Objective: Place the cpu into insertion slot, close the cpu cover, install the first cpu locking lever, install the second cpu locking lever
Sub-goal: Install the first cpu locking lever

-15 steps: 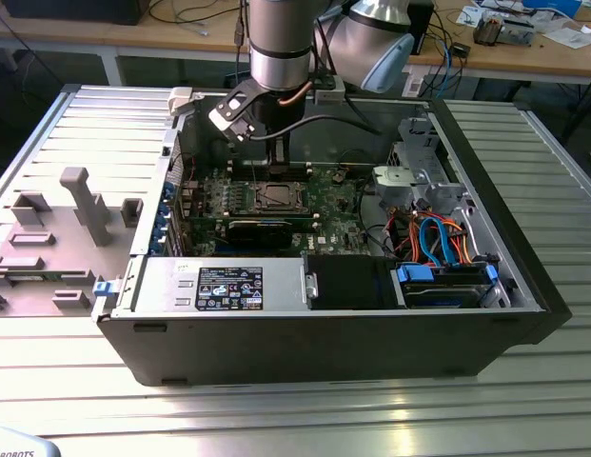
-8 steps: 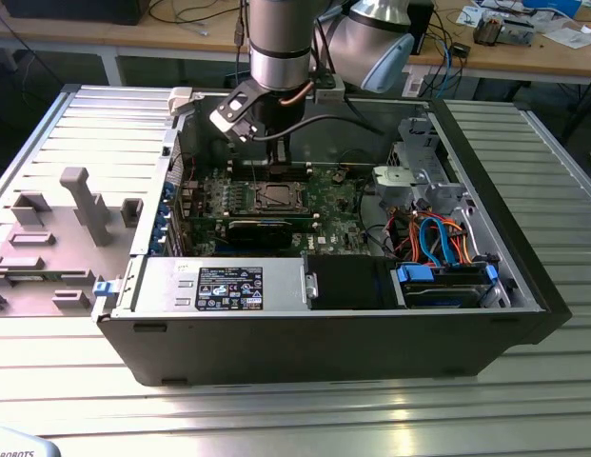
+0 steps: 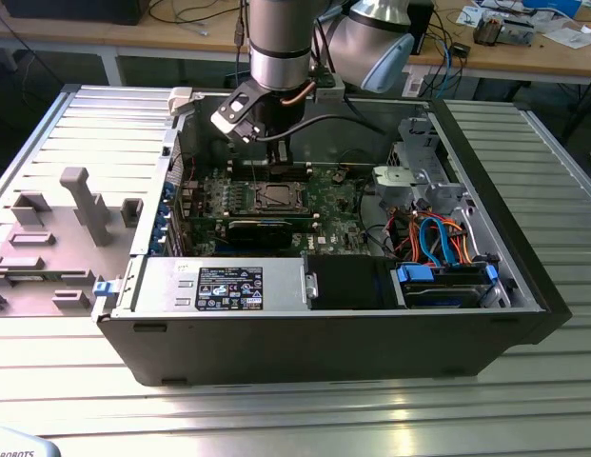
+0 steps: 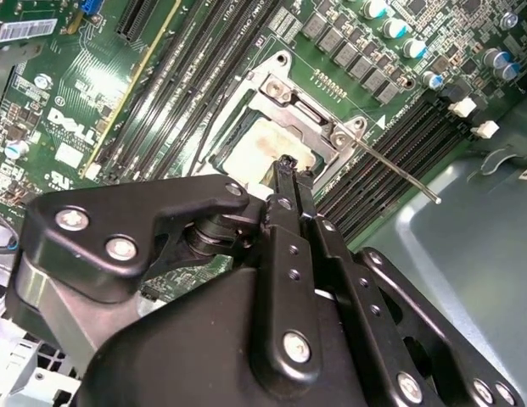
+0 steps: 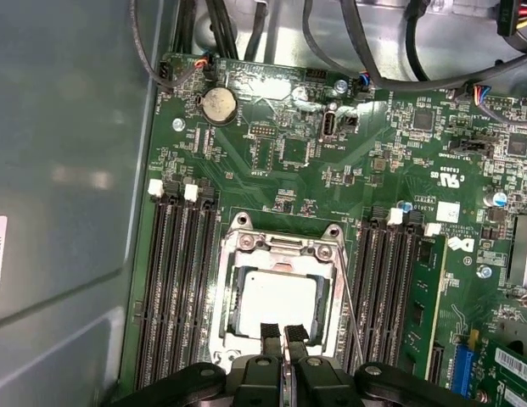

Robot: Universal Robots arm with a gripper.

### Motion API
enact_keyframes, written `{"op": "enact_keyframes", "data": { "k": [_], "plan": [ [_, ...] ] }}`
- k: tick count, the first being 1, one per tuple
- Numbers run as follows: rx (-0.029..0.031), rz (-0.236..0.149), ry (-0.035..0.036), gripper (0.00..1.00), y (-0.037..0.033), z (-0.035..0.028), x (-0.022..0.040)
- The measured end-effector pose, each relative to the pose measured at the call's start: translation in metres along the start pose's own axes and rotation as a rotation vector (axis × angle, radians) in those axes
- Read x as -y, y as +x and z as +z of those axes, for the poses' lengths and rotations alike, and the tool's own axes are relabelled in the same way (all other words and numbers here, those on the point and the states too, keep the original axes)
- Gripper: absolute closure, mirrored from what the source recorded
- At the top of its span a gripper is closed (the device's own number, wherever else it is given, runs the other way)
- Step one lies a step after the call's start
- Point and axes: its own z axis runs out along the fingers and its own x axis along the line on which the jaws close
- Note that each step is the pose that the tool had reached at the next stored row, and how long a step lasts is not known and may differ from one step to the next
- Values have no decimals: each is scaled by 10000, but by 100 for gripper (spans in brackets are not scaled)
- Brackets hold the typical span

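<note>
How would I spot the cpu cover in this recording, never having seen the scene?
Look inside the open computer case for the green motherboard. At its middle, between two banks of long black memory slots, lies the cpu cover: a silver metal frame, unlike its neighbours in having a square window that shows the grey cpu.

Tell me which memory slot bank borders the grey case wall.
The memory slot bank across the cpu from the blue connector; the other bank sits mid-board.
</note>
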Motion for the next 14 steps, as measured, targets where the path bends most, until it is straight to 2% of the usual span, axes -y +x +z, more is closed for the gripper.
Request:
{"op": "enact_keyframes", "data": {
  "k": [1, 4, 14],
  "plan": [
    [4, -47, 1, 84, 0, 0, 0],
    [68, -658, 17, 84, 0, 0, 0],
    [108, -1139, 28, 84, 0, 0, 0]
  ]
}}
